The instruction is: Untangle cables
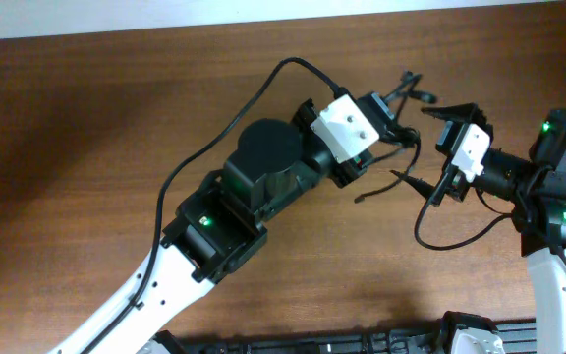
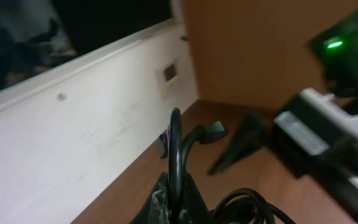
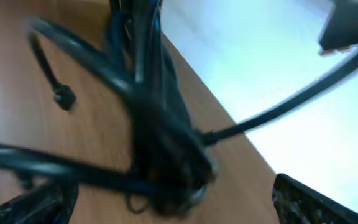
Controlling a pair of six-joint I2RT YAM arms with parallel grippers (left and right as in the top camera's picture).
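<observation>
I saw the cables as thin black cords knotted into one blurred bundle. Plug-tipped ends splayed outward, and one loose end trailed over the table.

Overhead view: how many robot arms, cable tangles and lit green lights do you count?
Robot arms: 2, the left arm and the right arm
Cable tangle: 1, between the two arms; its separate cords cannot be counted
Green lights: 3, one on the left arm and two on the right
Total: 6
</observation>
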